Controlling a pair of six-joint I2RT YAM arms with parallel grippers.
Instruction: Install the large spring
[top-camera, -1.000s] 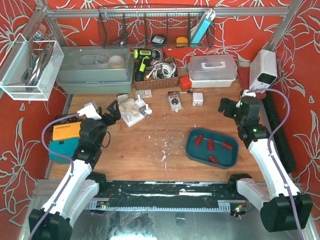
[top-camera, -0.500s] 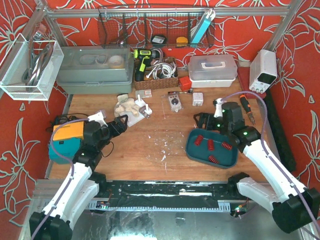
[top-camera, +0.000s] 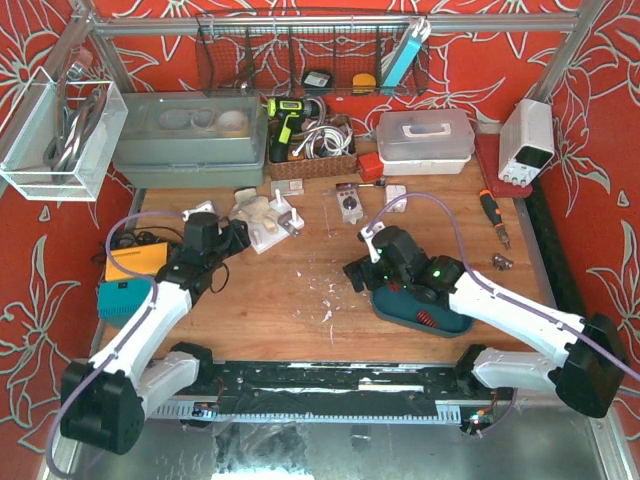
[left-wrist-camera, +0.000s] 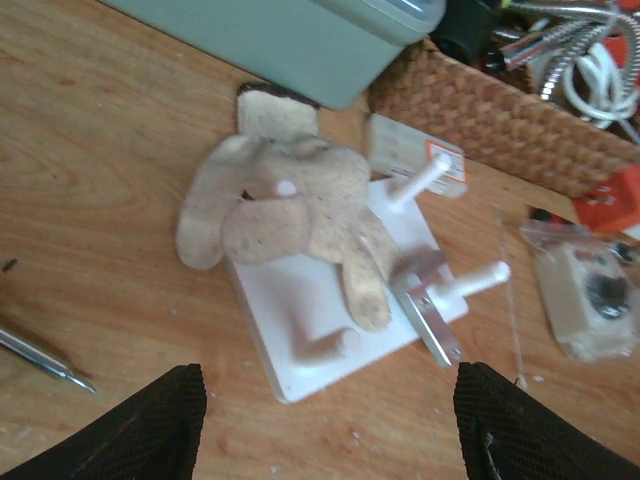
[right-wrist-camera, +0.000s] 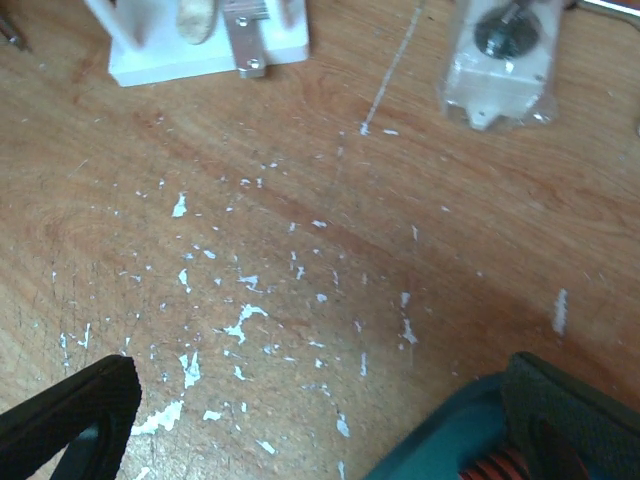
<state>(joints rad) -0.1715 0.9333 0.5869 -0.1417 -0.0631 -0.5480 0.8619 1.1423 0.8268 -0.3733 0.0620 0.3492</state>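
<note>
**A:** Which step are you on?

**B:** You're at the pick, and it isn't made yet. Your right gripper (right-wrist-camera: 320, 390) hovers by the far-left corner of the teal tray (top-camera: 398, 310). Its fingers are spread wide with only bare wood and the tray rim between them. The red springs (top-camera: 425, 320) lie in that tray, mostly hidden under your right arm. A sliver of red coil shows at the bottom edge of the right wrist view.

**A:** And your left side?

**B:** Your left gripper (left-wrist-camera: 325, 410) faces the white fixture (left-wrist-camera: 300, 320). Its fingers are apart and hold nothing. The fixture's pegs (left-wrist-camera: 480, 280) stick up bare, with no spring on any of them, and a beige piece (left-wrist-camera: 290, 210) lies draped across the plate.

**A:** So what does the next move call for?

**B:** I'd say you should bring the right fingers further over the tray and down across one coil. From here you can't tell which spring is the large one, so check that before closing. The left arm looks placed to steady the fixture. Watch that the beige piece doesn't block the peg you choose.
</note>
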